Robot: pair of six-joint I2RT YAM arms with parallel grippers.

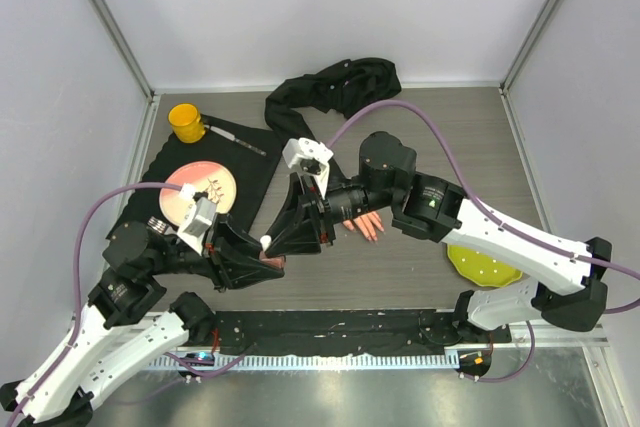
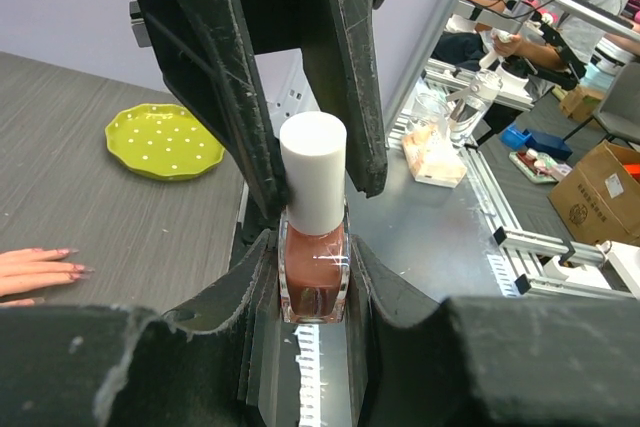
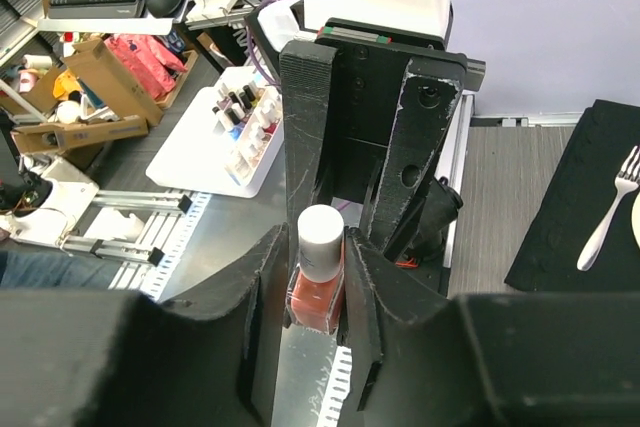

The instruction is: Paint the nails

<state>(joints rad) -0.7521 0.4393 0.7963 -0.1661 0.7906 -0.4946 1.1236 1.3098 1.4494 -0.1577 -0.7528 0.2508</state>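
A small polish bottle (image 2: 314,277) with reddish polish and a white cap (image 2: 313,172) is held upright above the table's near edge. My left gripper (image 2: 315,252) is shut on its glass body. My right gripper (image 3: 320,247) is shut on the cap, and its fingers (image 2: 250,97) come down on both sides of the cap. In the top view both grippers (image 1: 270,249) meet at the bottle (image 1: 267,241). The pale mannequin hand (image 1: 365,225) lies right of them, its black sleeve (image 1: 335,87) running to the back. Its pinkish nails (image 2: 70,253) show at the left wrist view's left edge.
A yellow-green dotted plate (image 1: 485,267) lies at the right, also in the left wrist view (image 2: 165,140). A black mat (image 1: 255,162) at the back left carries a pink plate (image 1: 200,192), a yellow mug (image 1: 186,121) and a fork (image 3: 610,202).
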